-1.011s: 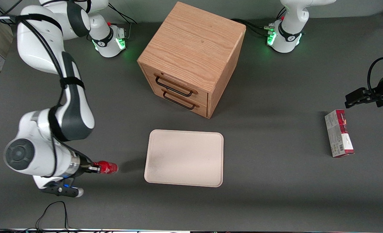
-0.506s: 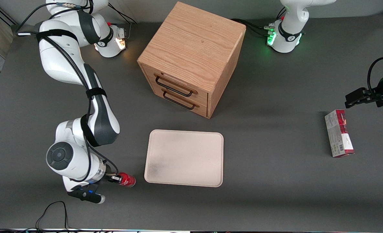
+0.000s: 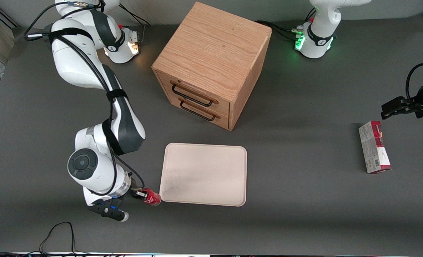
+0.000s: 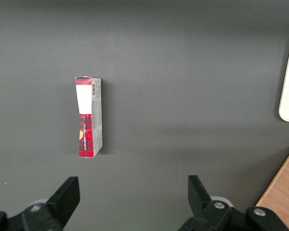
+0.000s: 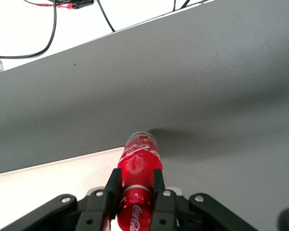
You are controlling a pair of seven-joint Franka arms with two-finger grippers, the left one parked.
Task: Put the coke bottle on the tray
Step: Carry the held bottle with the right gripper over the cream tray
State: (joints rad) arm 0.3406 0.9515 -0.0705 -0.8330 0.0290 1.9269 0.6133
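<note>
Holding the coke bottle (image 3: 152,198) clamped, your gripper (image 3: 142,195) sits just off the tray (image 3: 204,174) corner; bottle's long axis points trayward, so carry it fwd.

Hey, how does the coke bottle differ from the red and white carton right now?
The coke bottle is round and held in the gripper at the tray corner; the carton is a flat-sided box lying untouched on the table toward the parked arm's end. The bottle looks smaller than the carton. The bottle is almost all red; the carton adds white and grey panels. Both carry red.
</note>
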